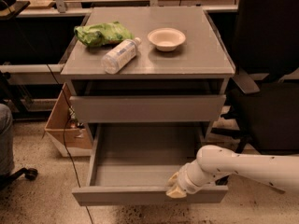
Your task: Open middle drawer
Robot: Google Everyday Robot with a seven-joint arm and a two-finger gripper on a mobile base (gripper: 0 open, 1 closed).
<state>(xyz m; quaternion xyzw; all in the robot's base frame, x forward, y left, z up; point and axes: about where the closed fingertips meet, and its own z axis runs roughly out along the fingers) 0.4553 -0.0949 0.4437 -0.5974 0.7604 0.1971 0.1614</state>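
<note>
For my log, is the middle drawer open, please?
Open: the middle drawer is pulled out, grey interior showing; the gripper sits at its front.

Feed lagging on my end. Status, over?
Gripper at front rim of middle drawer, right side. Drawer pulled well out. Nothing seen blocking it.
</note>
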